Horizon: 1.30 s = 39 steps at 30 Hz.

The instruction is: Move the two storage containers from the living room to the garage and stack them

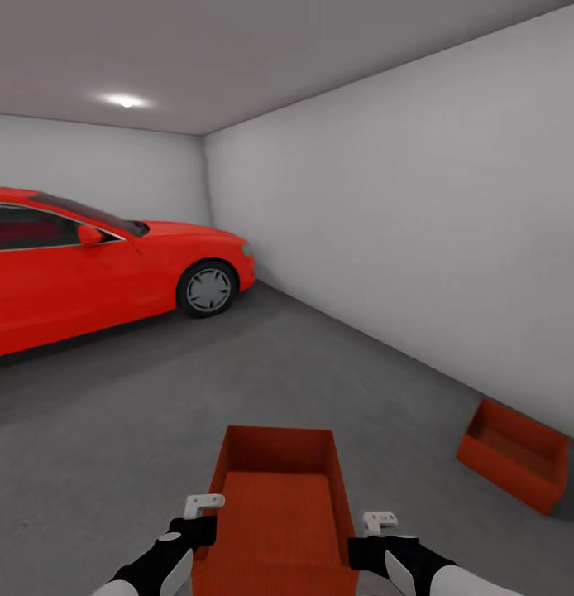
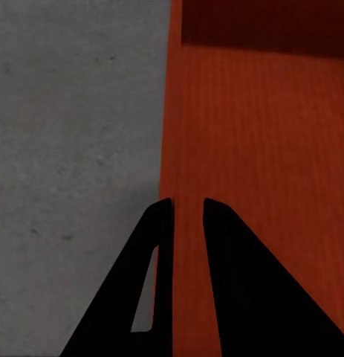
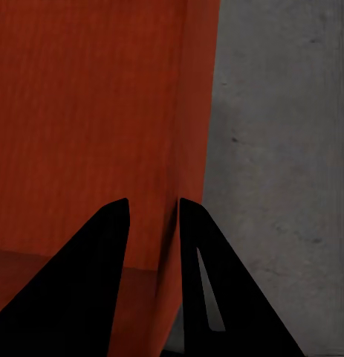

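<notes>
I am in the garage, on its dark grey floor (image 1: 138, 414). One orange-red storage container (image 1: 279, 505) is held lengthwise in front of me, open side up and empty. My left gripper (image 1: 203, 523) is shut on its left wall, and in the left wrist view the gripper (image 2: 186, 202) has its black fingers on either side of that thin wall (image 2: 174, 111). My right gripper (image 1: 365, 542) is shut on the right wall; the right wrist view shows this gripper (image 3: 153, 201) pinching the wall (image 3: 194, 111). The other storage container (image 1: 513, 454) sits on the floor at the right, near the wall.
A big red car (image 1: 88, 265) stands at the left, its front wheel (image 1: 208, 289) toward the far corner. A plain pale wall (image 1: 419, 232) runs along the right side. Open grey floor stretches between the car, the wall and the held container.
</notes>
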Tool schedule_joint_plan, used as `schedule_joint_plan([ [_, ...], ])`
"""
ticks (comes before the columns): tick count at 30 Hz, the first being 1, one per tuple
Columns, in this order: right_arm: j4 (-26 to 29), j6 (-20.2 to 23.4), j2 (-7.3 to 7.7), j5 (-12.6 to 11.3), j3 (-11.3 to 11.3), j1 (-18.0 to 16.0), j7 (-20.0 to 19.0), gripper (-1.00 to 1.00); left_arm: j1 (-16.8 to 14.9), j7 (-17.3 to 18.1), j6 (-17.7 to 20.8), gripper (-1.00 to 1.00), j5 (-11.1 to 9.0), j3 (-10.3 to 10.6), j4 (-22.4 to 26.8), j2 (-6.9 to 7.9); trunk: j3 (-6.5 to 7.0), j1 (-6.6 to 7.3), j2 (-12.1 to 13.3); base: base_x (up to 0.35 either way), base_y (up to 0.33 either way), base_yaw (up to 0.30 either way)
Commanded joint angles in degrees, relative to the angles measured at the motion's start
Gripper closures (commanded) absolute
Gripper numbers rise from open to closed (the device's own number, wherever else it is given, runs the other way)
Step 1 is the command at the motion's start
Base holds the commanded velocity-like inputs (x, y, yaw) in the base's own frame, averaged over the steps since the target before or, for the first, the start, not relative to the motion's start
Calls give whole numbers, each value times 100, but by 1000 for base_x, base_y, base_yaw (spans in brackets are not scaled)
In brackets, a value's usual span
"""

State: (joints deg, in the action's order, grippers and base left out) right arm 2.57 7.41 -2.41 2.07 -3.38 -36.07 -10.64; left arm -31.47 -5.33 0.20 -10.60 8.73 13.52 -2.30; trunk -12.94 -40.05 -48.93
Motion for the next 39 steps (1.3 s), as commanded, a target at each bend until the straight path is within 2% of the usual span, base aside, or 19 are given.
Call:
schedule_joint_plan([
  [1, 315, -73, 162, -66, -22, -5, -167, 100, 1, 120, 7, 100, -136, 182, -16, 11, -8, -1, -6, 0, 0, -286],
  [11, 315, -74, 162, -74, -22, -5, -175, 100, 1, 120, 7, 100, -136, 182, -16, 12, 2, -1, -6, 0, 0, -285],
  [21, 315, -80, 170, -75, -22, -5, -407, 100, 1, 121, 7, 100, -136, 182, -16, 12, 43, -1, -6, 0, 0, -273],
  [39, 315, -81, 174, -81, -25, -5, -423, 100, 1, 127, 7, 100, -136, 182, -16, 11, 123, -1, -6, 21, 31, -262],
])
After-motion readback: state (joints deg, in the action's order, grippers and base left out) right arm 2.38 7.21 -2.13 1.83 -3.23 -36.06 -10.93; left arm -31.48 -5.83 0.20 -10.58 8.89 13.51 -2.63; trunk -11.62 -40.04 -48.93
